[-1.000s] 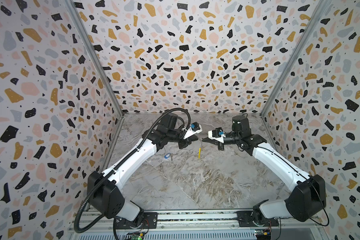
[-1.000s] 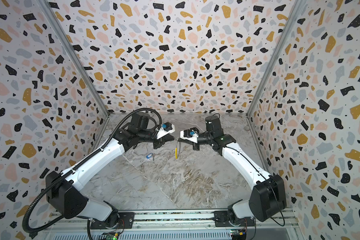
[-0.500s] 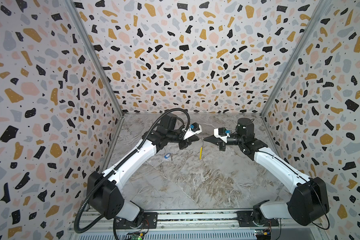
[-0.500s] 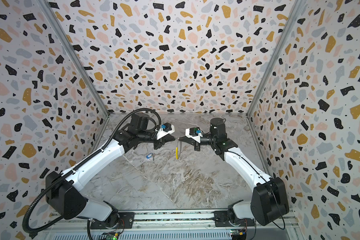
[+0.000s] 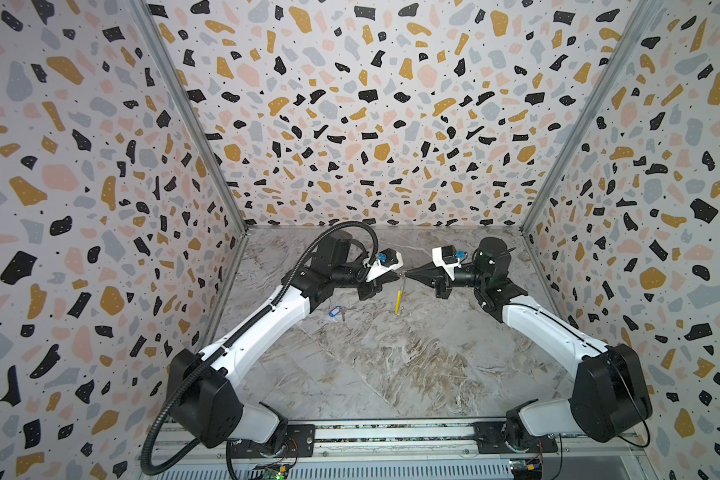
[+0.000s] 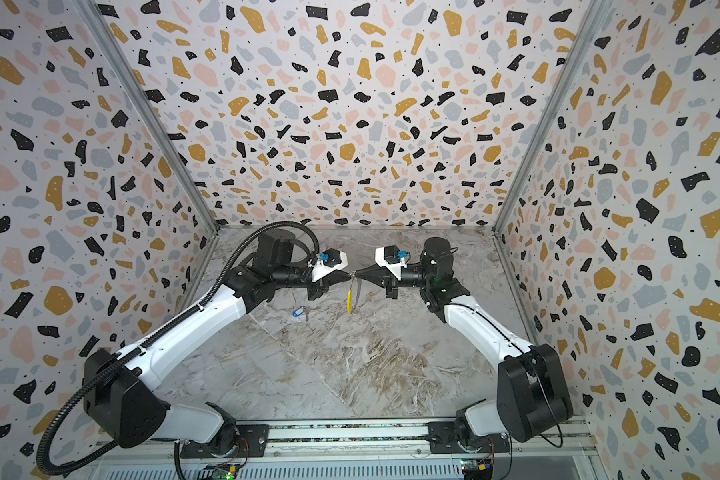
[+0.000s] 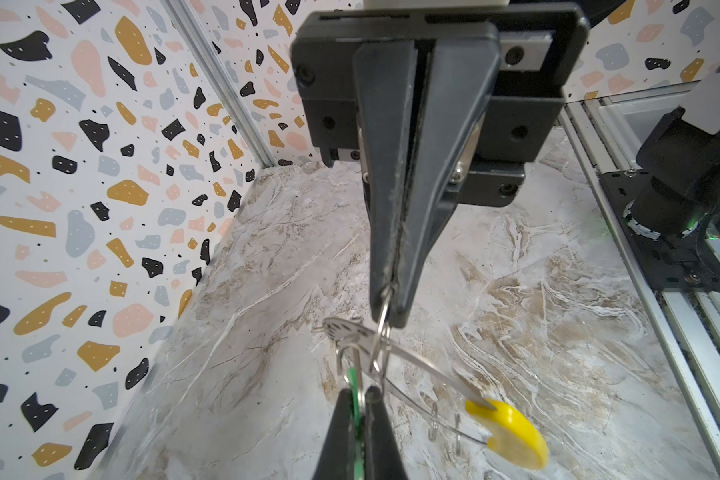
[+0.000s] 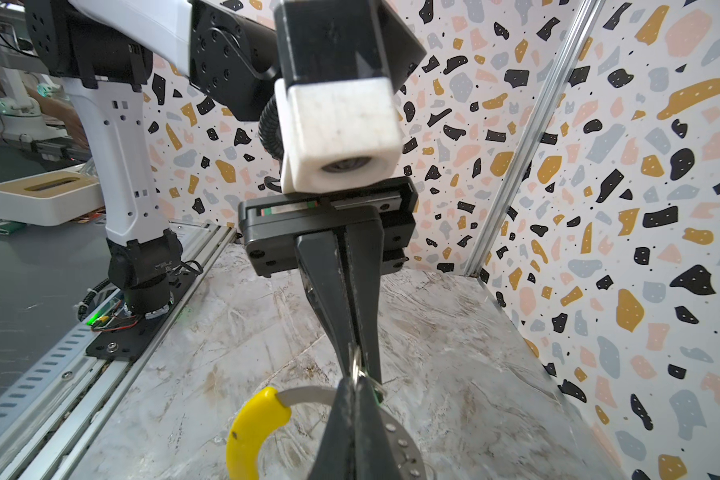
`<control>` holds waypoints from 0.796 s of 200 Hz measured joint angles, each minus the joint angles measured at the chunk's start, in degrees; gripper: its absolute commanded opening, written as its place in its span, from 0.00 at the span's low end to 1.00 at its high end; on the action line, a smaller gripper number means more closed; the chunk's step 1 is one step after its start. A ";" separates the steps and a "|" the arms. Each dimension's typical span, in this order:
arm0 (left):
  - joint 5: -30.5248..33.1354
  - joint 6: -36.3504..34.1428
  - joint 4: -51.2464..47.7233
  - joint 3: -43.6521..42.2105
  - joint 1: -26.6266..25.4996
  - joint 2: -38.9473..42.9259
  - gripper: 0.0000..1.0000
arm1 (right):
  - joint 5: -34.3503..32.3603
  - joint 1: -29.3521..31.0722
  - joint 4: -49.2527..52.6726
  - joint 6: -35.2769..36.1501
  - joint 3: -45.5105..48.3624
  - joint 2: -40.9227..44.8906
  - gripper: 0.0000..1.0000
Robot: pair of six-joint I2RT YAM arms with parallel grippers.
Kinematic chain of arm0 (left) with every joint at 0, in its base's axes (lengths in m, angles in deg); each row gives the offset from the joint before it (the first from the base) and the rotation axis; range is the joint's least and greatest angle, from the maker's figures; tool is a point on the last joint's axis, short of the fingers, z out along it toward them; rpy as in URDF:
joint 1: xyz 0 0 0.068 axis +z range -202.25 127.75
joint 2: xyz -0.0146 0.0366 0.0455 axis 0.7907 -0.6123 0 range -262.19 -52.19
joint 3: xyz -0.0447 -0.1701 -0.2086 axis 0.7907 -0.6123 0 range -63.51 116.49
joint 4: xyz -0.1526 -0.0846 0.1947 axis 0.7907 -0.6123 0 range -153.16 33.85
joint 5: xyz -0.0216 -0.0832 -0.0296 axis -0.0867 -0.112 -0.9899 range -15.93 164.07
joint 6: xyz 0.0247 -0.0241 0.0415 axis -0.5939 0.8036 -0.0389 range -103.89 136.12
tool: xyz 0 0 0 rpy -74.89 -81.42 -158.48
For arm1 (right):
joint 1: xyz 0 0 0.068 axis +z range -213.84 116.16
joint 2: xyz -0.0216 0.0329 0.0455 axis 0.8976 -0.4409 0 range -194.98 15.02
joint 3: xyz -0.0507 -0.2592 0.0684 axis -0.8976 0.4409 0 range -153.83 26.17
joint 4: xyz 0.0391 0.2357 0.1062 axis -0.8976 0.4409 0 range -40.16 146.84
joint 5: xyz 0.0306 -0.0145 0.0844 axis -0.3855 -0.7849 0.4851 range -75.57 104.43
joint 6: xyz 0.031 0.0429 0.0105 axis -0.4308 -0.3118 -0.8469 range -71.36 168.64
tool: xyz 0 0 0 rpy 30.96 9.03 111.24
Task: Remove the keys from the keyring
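Note:
In both top views my two grippers meet tip to tip above the back of the floor. The left gripper (image 5: 396, 276) (image 7: 360, 395) is shut on the green tag (image 7: 353, 380) of one key. My right gripper (image 5: 407, 274) (image 8: 355, 384) is shut on the thin metal of the keyring (image 7: 416, 365) (image 8: 308, 394). The ring hangs below both tips, and its yellow sleeve (image 5: 398, 301) (image 6: 349, 300) (image 7: 510, 430) (image 8: 250, 428) is the lowest part. The other key, with a blue tag (image 5: 336, 311) (image 6: 298, 311), lies loose on the floor under the left arm.
The marble-patterned floor (image 5: 391, 365) is walled by speckled panels at the left, back and right. The metal rail (image 5: 391, 434) that carries both arm bases runs along the front edge.
My right gripper has rolled about its own axis and risen slightly, still holding the keyring. The left gripper has hardly moved. The blue-tagged key has stayed where it lies.

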 measured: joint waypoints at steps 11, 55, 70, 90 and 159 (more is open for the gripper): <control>1.33 0.04 0.57 -0.50 0.00 0.57 0.29 | 0.59 -0.11 -1.14 -0.83 0.00 -0.44 0.00; 4.90 0.39 3.93 -4.24 0.07 4.44 0.35 | 2.08 -0.52 -3.28 -2.32 0.00 -0.96 0.00; 5.01 0.96 5.73 -5.05 0.07 6.05 0.33 | 2.27 -0.74 -3.67 -2.54 0.00 -1.14 0.00; 4.57 1.64 8.02 -5.14 -0.26 7.37 0.29 | 2.47 -0.85 -3.72 -2.67 -0.02 -1.33 0.00; 4.17 4.15 10.86 -5.79 -2.86 7.41 0.28 | 3.19 -0.96 -3.78 -2.89 -0.02 -1.44 0.00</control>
